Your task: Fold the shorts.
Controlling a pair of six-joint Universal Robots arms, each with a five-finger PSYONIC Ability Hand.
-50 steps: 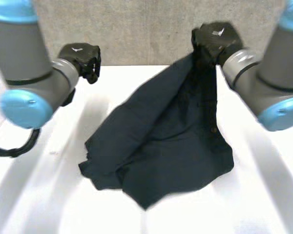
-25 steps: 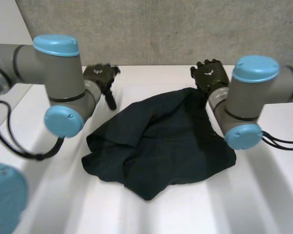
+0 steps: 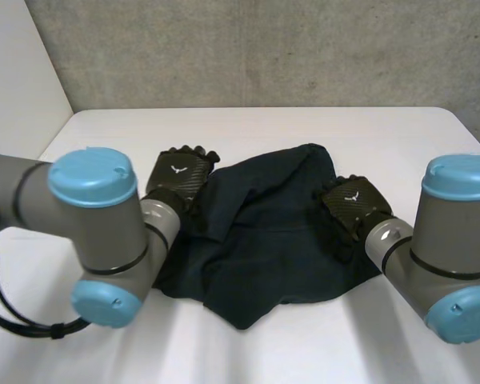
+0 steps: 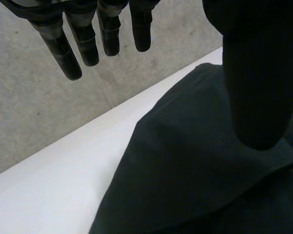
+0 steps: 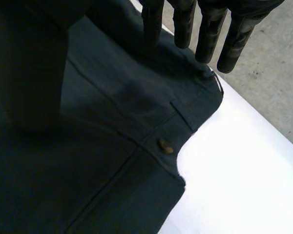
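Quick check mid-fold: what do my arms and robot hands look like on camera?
The left arm and right arm are thick grey tubes with round light-blue caps. The left robot hand and right robot hand are black, each back weave-textured with a small white emblem; the fingers are slim, dark and segmented.

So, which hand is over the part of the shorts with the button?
The right hand: its wrist view shows a brown button on the shorts under it. The left hand is at the opposite edge, over plain cloth.
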